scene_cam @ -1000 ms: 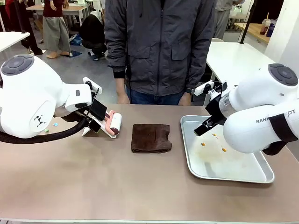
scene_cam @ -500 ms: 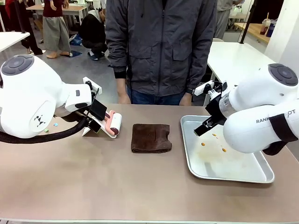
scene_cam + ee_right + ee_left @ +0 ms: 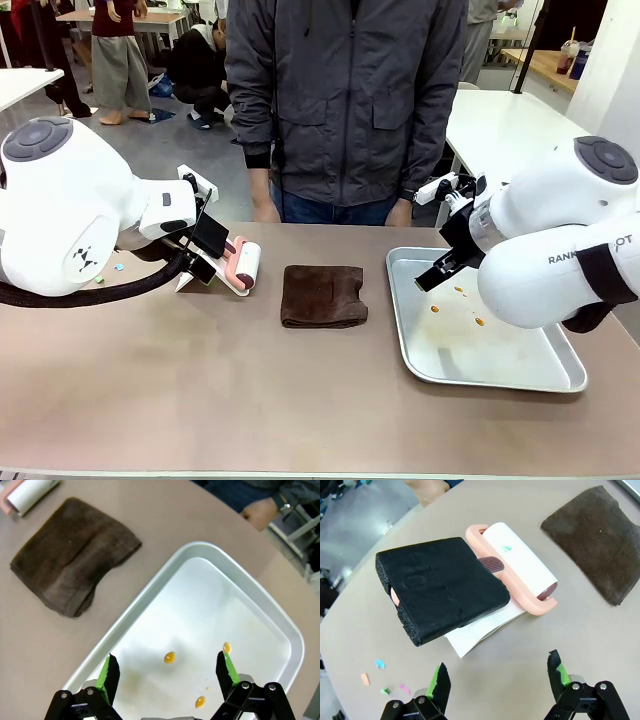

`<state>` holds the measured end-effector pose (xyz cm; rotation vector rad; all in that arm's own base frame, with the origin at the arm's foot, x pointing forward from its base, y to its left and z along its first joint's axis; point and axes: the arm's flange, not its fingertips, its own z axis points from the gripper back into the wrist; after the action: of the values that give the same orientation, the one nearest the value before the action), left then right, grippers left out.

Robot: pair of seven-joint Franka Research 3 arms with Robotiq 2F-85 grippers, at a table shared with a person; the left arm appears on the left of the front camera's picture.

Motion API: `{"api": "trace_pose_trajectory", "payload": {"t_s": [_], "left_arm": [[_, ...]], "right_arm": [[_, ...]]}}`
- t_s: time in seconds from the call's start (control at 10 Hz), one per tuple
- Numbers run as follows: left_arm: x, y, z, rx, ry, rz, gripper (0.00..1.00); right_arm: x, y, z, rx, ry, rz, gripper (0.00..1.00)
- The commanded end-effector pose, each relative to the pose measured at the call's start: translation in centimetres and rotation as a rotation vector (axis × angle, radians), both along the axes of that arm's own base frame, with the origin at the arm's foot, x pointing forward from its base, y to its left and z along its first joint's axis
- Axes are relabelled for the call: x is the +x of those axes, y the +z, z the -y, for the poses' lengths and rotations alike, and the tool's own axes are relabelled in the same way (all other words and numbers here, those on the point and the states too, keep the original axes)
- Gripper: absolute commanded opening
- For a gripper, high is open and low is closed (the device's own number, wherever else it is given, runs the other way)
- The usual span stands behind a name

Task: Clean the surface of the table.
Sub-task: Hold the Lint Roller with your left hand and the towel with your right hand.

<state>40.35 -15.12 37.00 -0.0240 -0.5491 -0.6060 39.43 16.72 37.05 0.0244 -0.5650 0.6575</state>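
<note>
The taupe table [image 3: 200, 380] spreads across the front view. On its left part lies a pink lint roller [image 3: 517, 562] with a white roll; a black foam block [image 3: 442, 587] covers its handle and a white sheet lies under it. My left gripper [image 3: 499, 680] hovers open just short of the roller, touching nothing. A folded brown cloth [image 3: 322, 295] lies in the middle. Beyond it on the right, my right gripper [image 3: 167, 672] hangs open and holds nothing above a silver tray [image 3: 150, 605] with orange spots [image 3: 170, 657].
A person in a grey jacket stands at the far edge, a hand [image 3: 262, 212] by the table on each side. Small coloured scraps [image 3: 380, 680] lie on the table left of the roller. A white table [image 3: 500, 125] stands behind on the right.
</note>
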Motion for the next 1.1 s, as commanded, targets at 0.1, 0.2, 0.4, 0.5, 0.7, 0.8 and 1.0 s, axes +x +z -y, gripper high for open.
{"api": "trace_pose_trajectory", "payload": {"t_s": [0.1, 0.2, 0.4, 0.5, 0.7, 0.8, 1.0], "left_arm": [[0.0, 0.0, 0.0, 0.0, -0.001, 0.0, 1.0], [0.0, 0.0, 0.0, 0.0, -0.001, 0.0, 1.0], [0.0, 0.0, 0.0, 0.0, -0.001, 0.0, 1.0], [0.0, 0.0, 0.0, 0.0, 0.0, 0.0, 1.0], [-0.4, 0.6, -1.0, -0.048, -0.02, -0.077, 1.0], [-0.6, 1.3, -1.8, -0.057, -0.018, -0.171, 1.0], [-1.4, 3.2, -2.7, -0.069, 0.057, -0.277, 1.0]], "right_arm": [[0.0, 0.0, 0.0, 0.001, 0.0, 0.0, 1.0], [0.0, 0.0, 0.0, 0.001, 0.0, 0.0, 1.0], [0.0, 0.0, 0.0, 0.001, 0.0, 0.0, 1.0], [0.0, 0.0, 0.0, 0.0, 0.0, 0.0, 1.0], [0.0, 1.1, 0.2, 0.043, -0.106, -0.112, 1.0], [-0.4, 2.3, 0.7, 0.074, -0.16, -0.167, 1.0], [-1.2, 4.4, 2.2, 0.131, -0.229, -0.26, 1.0]]}}
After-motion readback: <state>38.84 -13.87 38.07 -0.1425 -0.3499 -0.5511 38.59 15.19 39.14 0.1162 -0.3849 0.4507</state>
